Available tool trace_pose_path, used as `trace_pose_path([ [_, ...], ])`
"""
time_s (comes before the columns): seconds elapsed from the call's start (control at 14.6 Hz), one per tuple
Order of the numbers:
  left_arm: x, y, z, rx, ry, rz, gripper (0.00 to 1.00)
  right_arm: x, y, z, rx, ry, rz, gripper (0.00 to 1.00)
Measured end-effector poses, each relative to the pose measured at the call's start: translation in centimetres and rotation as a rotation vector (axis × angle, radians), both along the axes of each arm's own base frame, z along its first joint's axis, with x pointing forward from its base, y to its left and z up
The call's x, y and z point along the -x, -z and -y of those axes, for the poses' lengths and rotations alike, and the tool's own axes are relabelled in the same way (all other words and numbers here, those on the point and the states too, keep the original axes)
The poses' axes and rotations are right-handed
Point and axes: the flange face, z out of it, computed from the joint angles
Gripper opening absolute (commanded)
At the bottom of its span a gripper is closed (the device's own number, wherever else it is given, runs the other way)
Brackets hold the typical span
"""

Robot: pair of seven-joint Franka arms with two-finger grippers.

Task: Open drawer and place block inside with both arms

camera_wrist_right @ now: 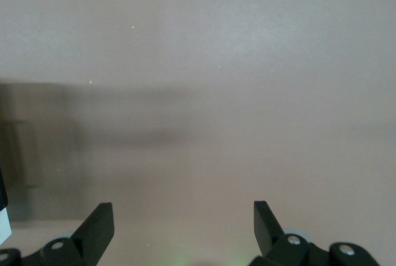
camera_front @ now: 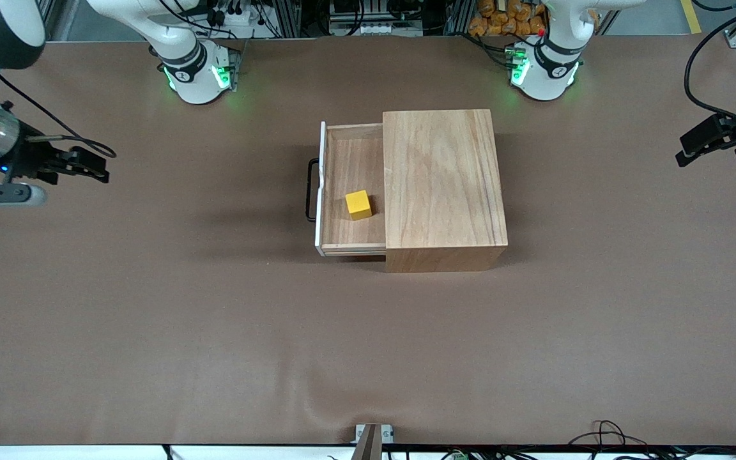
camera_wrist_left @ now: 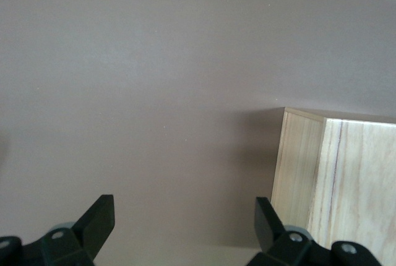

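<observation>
The drawer (camera_front: 342, 185) is pulled out of the light wood box (camera_front: 441, 188) toward the right arm's end of the table, its black wire handle (camera_front: 310, 190) showing. The yellow block (camera_front: 359, 204) sits inside the drawer, beside the box's opening. My right gripper (camera_front: 90, 167) is open and empty, up over the bare table at the right arm's end; it also shows in the right wrist view (camera_wrist_right: 184, 229). My left gripper (camera_front: 687, 152) is open and empty over the table at the left arm's end; its wrist view (camera_wrist_left: 184, 229) shows a corner of the box (camera_wrist_left: 337, 179).
The brown table cover (camera_front: 214, 319) lies flat around the box. The arms' green-lit bases (camera_front: 197, 73) (camera_front: 544, 70) stand along the edge farthest from the front camera. Cables lie at the table's near edge (camera_front: 604, 434).
</observation>
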Motion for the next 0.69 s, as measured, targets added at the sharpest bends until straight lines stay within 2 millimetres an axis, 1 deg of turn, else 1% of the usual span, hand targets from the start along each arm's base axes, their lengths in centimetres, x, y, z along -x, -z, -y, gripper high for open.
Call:
trace_pose_path([
  [0.14, -0.2, 0.0, 0.0, -0.003, 0.001, 0.014, 1.00, 0.6, -0.8, 1.3, -0.002, 0.020, -0.004, 1.00],
  [0.21, -0.2, 0.0, -0.1, -0.017, 0.004, 0.018, 1.00, 0.9, -1.3, 1.5, -0.002, 0.024, -0.010, 1.00],
  [0.27, -0.3, 0.1, 0.0, -0.033, 0.008, 0.021, 1.00, 1.1, -2.2, 1.6, -0.002, 0.025, -0.012, 1.00],
  [0.48, -0.3, 0.1, 0.8, -0.046, 0.024, 0.024, 1.00, 1.6, -5.7, 1.8, -0.003, 0.028, 0.024, 1.00],
  [0.55, -0.3, 0.0, 1.0, -0.047, 0.029, 0.025, 1.00, 1.7, -6.2, 1.8, -0.003, 0.028, 0.031, 1.00],
  [0.69, -0.2, 0.0, 1.5, -0.047, 0.037, 0.025, 1.00, 1.7, -6.5, 2.0, -0.003, 0.031, 0.038, 1.00],
])
